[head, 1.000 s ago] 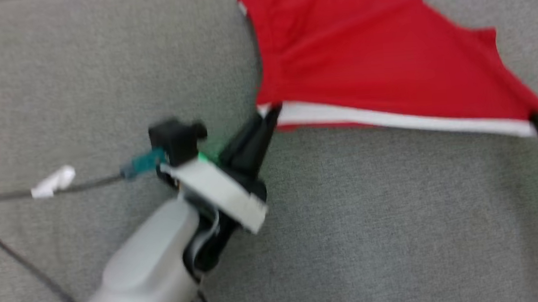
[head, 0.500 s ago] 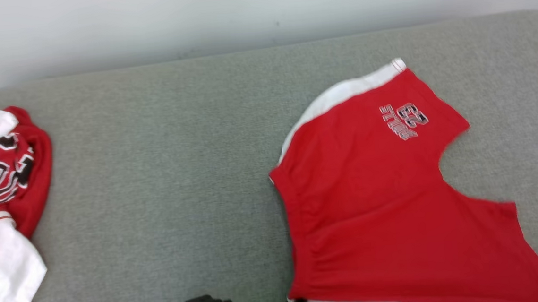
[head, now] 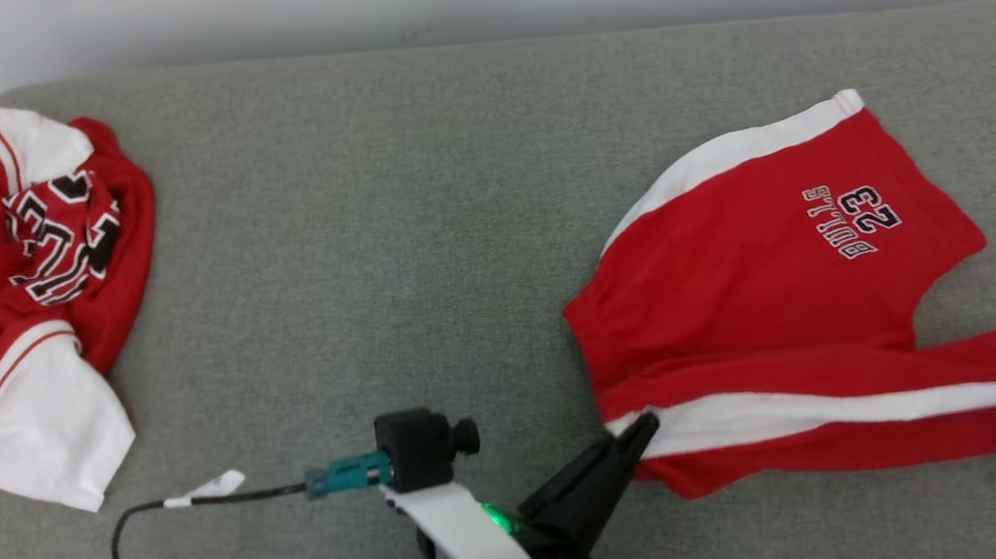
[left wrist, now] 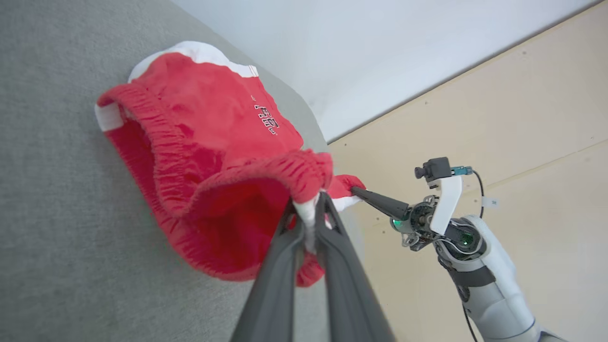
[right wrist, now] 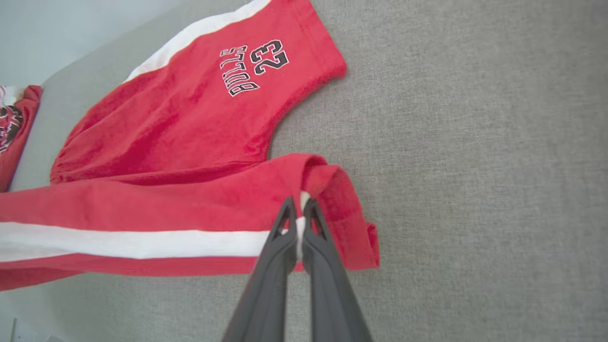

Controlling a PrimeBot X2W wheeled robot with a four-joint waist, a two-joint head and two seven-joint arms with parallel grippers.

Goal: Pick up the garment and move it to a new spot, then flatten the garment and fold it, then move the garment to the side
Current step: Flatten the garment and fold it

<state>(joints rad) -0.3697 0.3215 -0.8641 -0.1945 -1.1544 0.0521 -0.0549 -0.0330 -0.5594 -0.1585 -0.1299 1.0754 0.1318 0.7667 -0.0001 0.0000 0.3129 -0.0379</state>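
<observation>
On grey fabric surface: red white-striped cloth shorts, part folded. Jaws of left gripper and right gripper closed, pinching its edge.

A grey, coarsely woven fabric-covered tabletop stretches from near to far, its far left corner rounded. Behind its far edge rises a plain white wall with a few small dark marks. Beside the tabletop lie pale beige wooden panels with thin seams (floor, it seems). The light is soft and even.
</observation>
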